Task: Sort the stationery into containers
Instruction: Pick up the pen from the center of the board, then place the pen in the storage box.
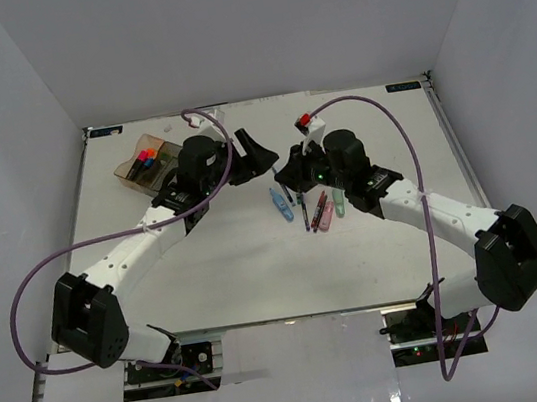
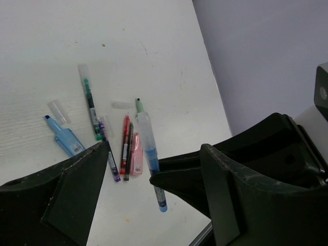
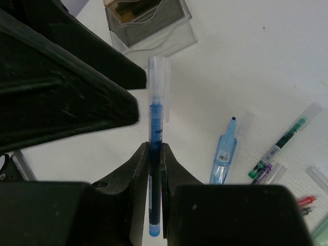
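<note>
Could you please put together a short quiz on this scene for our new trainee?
1. True or false: the right gripper is shut on a blue pen.
2. The left gripper is: A) open, B) shut on a red pen, C) shut on a highlighter.
3. In the top view, on which arm's side does the organiser tray stand?

Key: 1 true; 2 A; 3 the left arm's side.
</note>
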